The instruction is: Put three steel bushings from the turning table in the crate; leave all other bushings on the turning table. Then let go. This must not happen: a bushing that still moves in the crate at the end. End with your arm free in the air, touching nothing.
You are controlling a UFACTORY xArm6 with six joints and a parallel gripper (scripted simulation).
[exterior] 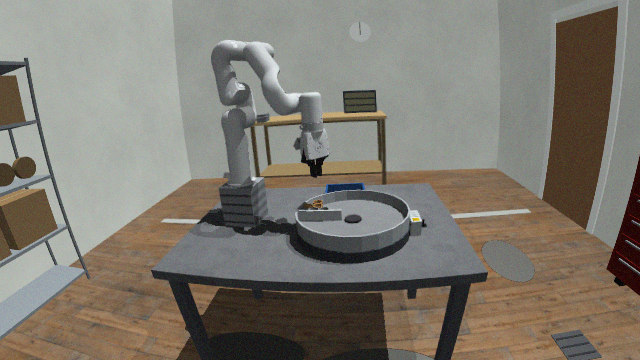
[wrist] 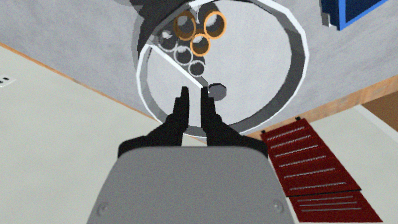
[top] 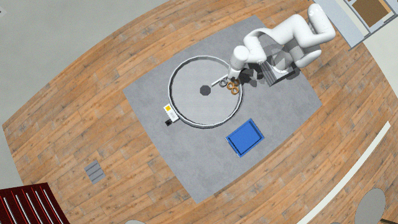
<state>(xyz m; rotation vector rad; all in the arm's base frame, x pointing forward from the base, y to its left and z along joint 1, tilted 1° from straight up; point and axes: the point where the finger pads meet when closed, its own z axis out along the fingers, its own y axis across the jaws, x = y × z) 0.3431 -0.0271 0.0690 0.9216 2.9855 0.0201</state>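
The round turning table [top: 205,91] holds a cluster of bushings at its edge near the arm. In the wrist view, steel grey bushings [wrist: 184,54] lie in a row beside a white guide bar [wrist: 165,62], with three brass ones [wrist: 200,44] just past them. From above, one steel bushing [top: 222,83] shows next to brass ones [top: 233,88]; the others are hidden under the wrist. My gripper [wrist: 194,95] [exterior: 315,172] hangs well above the table, near the cluster. Its fingers stand a narrow gap apart with nothing between them. The blue crate [top: 245,137] looks empty.
The table's raised rim [exterior: 352,235] rings the disc, with a dark hub [top: 205,90] at its centre. A small control box [top: 170,112] sits against the rim. The arm's base block [exterior: 242,202] stands on the table beside the disc.
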